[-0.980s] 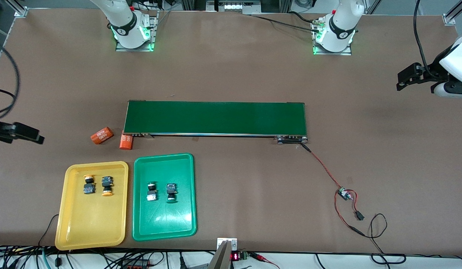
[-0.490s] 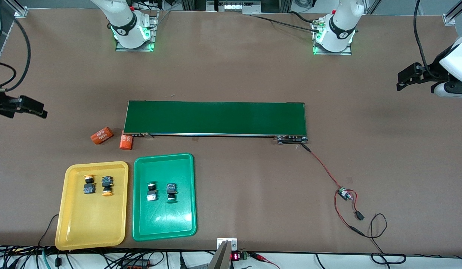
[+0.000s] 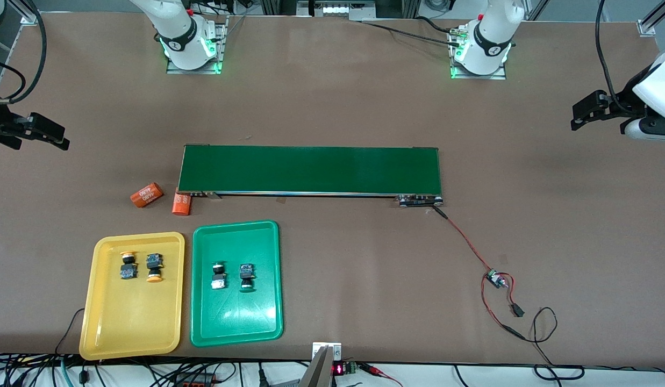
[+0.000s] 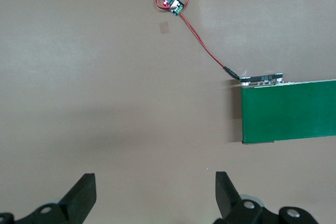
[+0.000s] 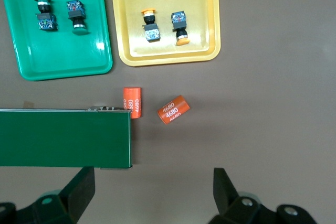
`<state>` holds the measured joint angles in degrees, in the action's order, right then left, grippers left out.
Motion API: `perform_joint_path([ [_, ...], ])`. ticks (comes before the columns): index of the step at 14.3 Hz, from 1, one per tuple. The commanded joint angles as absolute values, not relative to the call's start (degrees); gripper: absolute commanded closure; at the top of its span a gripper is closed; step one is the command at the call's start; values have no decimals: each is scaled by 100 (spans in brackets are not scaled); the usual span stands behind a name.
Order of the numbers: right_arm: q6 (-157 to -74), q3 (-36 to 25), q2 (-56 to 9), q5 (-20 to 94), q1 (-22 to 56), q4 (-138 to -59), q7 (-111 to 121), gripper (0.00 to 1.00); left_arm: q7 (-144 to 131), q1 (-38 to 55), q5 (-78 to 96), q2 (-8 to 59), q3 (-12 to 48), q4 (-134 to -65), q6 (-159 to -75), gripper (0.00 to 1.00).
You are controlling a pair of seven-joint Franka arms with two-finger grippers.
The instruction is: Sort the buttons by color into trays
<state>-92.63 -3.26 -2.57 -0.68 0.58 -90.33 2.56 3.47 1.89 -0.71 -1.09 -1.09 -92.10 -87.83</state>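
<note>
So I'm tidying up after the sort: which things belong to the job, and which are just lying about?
Job:
- yellow buttons, in yellow tray
- green buttons, in green tray

Lying about:
- orange cylinders
- conveyor belt
- wired circuit board

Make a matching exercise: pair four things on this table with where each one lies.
Things:
1. yellow-capped buttons
2. green-capped buttons
3. orange cylinders
4. circuit board

Places:
A. in the green tray
B. on the red wire from the belt
C. in the yellow tray
D. on the table by the belt's corner

Pairs: 1-C, 2-A, 3-D, 4-B
</note>
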Motion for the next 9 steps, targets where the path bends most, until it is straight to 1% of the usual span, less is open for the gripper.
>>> perform_joint_path([
  [1, -9265, -290, 141, -158, 26, -9413, 289, 0, 475, 167, -44, -53, -114, -9053, -8666, 0],
  [4, -9237, -290, 44, -150, 26, -9317, 343, 0, 466, 167, -44, -61, -114, -9053, -8666, 0],
  [9, -9229, -308, 70, -106, 18, -9237, 237, 0, 475, 167, -44, -61, -114, -9053, -8648, 0],
])
